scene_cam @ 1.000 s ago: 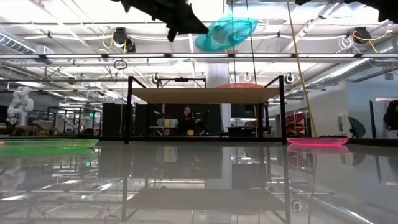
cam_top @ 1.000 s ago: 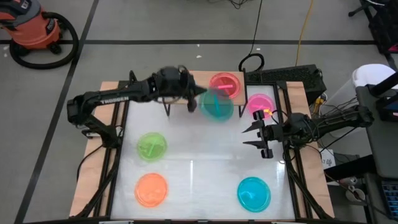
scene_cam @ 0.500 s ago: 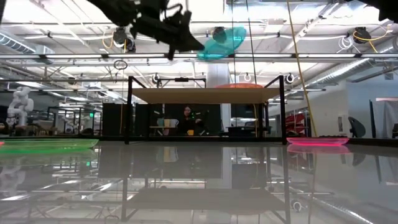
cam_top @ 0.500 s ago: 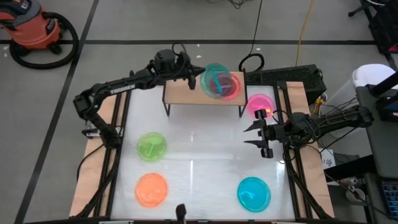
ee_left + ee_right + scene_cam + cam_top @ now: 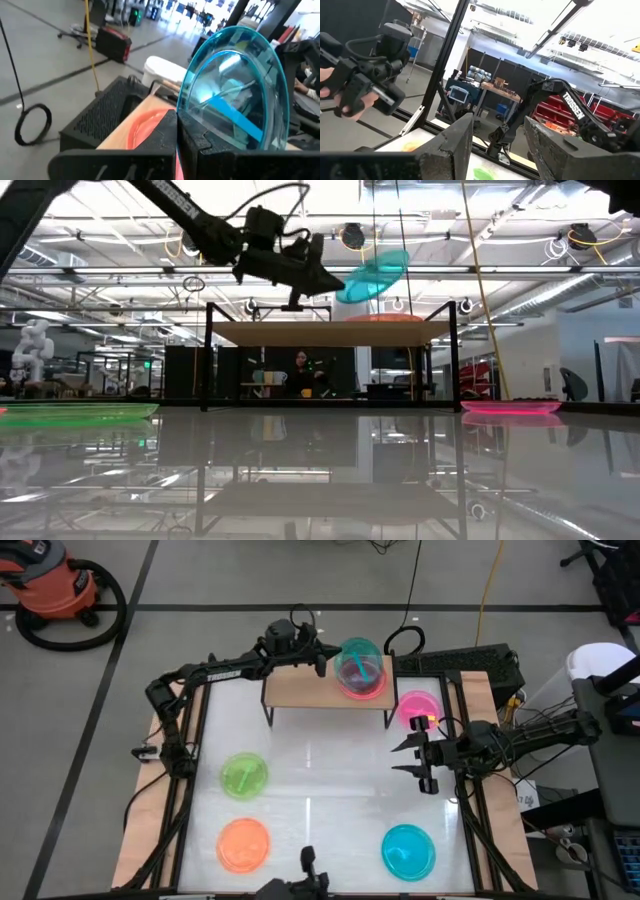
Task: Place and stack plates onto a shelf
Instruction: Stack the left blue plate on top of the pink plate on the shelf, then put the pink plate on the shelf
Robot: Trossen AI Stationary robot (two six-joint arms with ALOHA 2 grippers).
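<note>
My left gripper reaches over the shelf, a light-wood board on black legs, and is shut on a blue plate. That plate hangs tilted above a pink plate lying flat on the shelf's right half. The low view shows the blue plate well above the board. My right gripper hovers open over the table's right side. A pink plate, a green one, an orange one and another blue one lie flat on the table. My left gripper pinches the blue plate's rim between its two fingers, on the side facing the table's left. The fingers come in roughly level from the left. The plate is lifted clear and tilted, its free edge higher than the held edge.
The shelf's left half is bare wood. A black box sits beyond the table's far right corner, with cables by the right arm. In the right wrist view a person's hand holds a dark handle at the side.
My left gripper has carried the blue plate toward the table's far edge, from in front of the shelf to over the pink plate on it. The plate stays tilted in the hold and now sits lower in the low view.
</note>
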